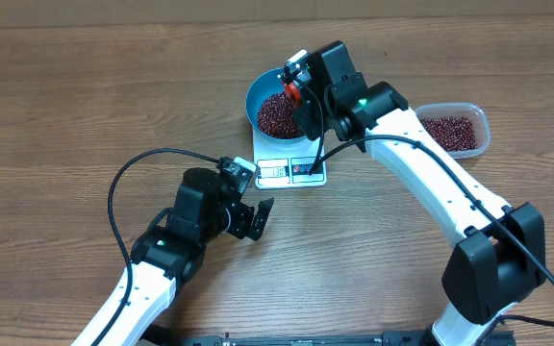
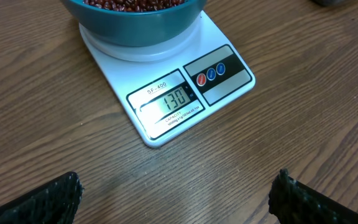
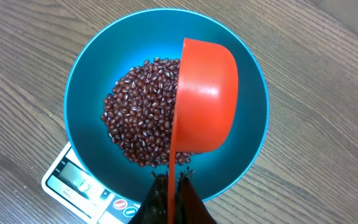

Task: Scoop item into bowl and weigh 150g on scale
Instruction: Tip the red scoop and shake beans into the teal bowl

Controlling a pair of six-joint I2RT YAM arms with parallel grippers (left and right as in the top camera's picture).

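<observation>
Right gripper point(image 3: 171, 186) is clamped shut on the handle of the orange scoop point(image 3: 207, 99), which is tipped over the blue bowl point(image 3: 73, 112) to dump beans point(image 3: 138, 121). The bowl sits on the scale point(image 2: 166, 99), which shows 130, so it's short of target I'd say. Left gripper point(image 1: 256, 219) hangs wide open and empty at the scale's 7 o'clock, probably so its camera reads the display. There are more beans in the clear tub point(image 1: 455, 130) at 3 o'clock.

Illum. bright, even, diffuse, from overhead; exposure OK in all views. Shadows faint, soft-edged. Mild specular highlight on scoop point(image 3: 199, 92) just fwd of right gripper point(image 3: 173, 193), whose fingers point(image 3: 194, 208) are dark, defocused. Display of scale point(image 2: 225, 74) fwd of left gripper point(image 2: 176, 196) sharp, glare-free.
</observation>
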